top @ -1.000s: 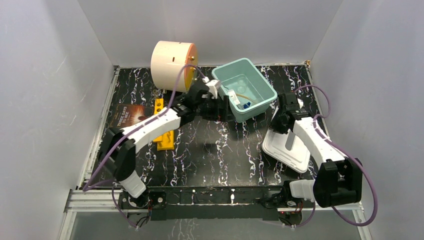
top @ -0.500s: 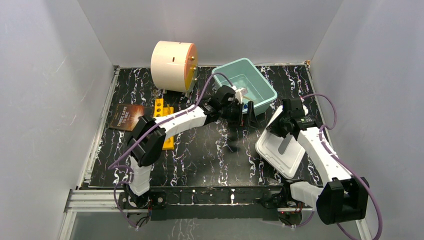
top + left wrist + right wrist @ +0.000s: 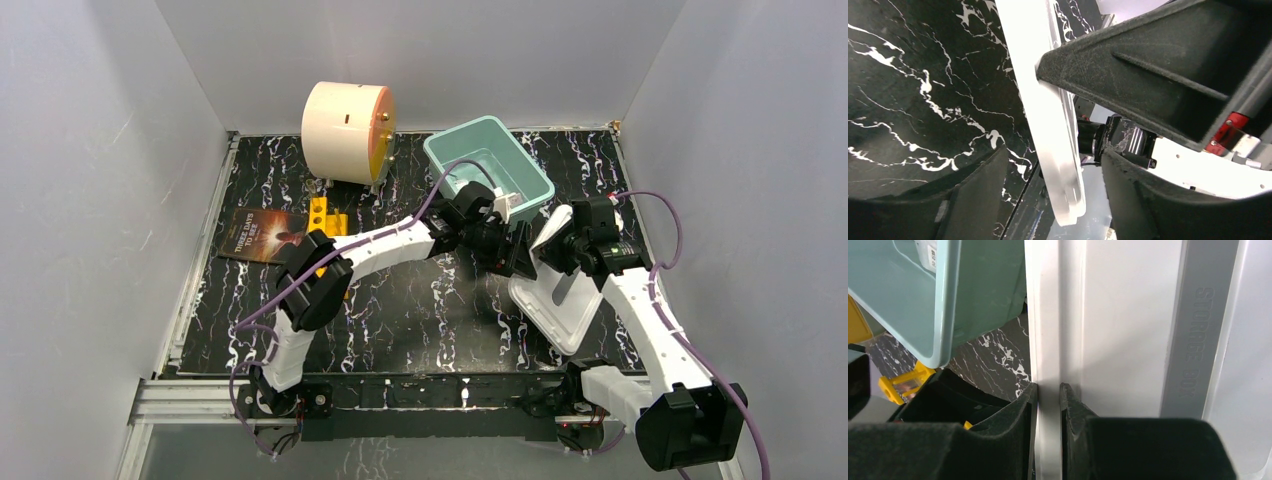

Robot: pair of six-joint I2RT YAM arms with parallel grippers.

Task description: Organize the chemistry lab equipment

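Note:
My right gripper is shut on the far edge of a white storage-box lid and holds that edge tilted up off the table. In the right wrist view the jaws pinch the lid's rim. My left gripper is open, and the lid's edge stands between its fingers. The yellow tube rack lies at mid left, partly under my left arm. It also shows in the right wrist view. The small glass and rubber items are hidden.
A teal bin stands at the back, just beyond both grippers, and its wall shows in the right wrist view. A cream drum with an orange face stands at the back left. A dark booklet lies at the left.
My left gripper has swung from the teal bin down and right to the lid's edge. My right gripper has raised the lid's far edge and drawn it a little left.

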